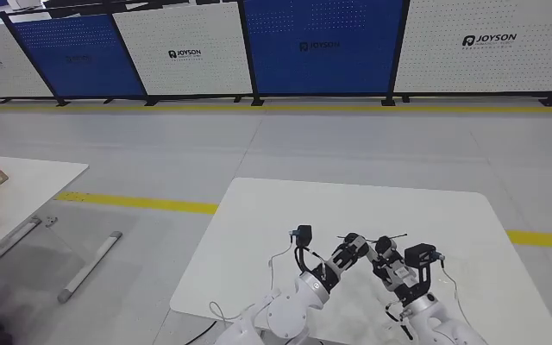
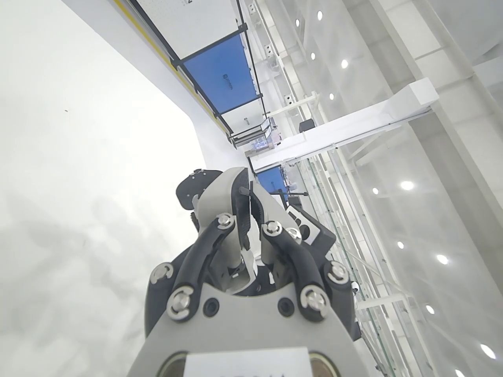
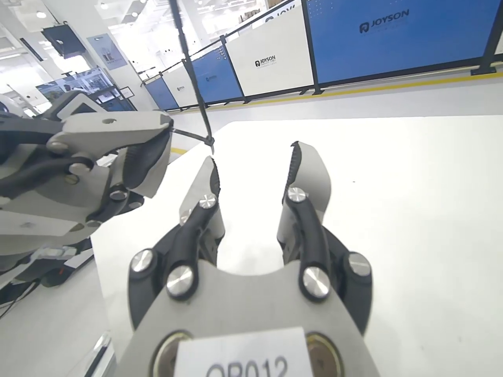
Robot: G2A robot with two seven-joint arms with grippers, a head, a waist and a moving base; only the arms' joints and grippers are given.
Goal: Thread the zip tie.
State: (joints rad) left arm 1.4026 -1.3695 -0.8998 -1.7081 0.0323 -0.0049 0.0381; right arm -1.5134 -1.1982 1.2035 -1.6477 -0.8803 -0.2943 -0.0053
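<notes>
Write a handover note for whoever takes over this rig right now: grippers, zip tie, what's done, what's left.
Left gripper: shut on the zip tie, held above the table.
Right gripper: open, empty, close to the tie's head.
Done: the tie is off the table and gripped; its long strap crosses at the head.
Left: I cannot tell whether the tail is through the head. Check, then thread or pull tight.

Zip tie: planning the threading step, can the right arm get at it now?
Likely yes: the right gripper, fingers open, sits just beside the zip tie, held by the left gripper, nothing between.
</notes>
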